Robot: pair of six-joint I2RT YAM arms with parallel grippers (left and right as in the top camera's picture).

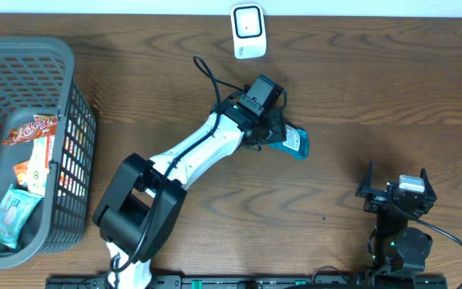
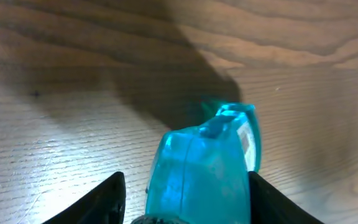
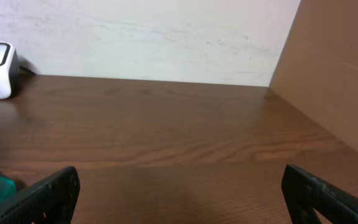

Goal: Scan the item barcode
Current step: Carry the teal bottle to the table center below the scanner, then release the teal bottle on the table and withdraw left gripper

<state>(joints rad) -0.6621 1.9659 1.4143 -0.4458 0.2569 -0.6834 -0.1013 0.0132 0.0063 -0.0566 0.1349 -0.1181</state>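
The teal item is tilted up between the left gripper's fingers over the table's centre, well apart from the white scanner at the far edge. The left gripper straddles the item with its jaws part-way apart. The left wrist view shows a gap between one finger and the item, so the grip appears loose rather than clamped. The right gripper stands wide and empty near the right end of the near edge. The step in hand is judged to be item handling at mid-table; whether a scan is complete cannot be told. If it is not, the next move calls for closing on the item, lifting it, and presenting its white label to the scanner face.
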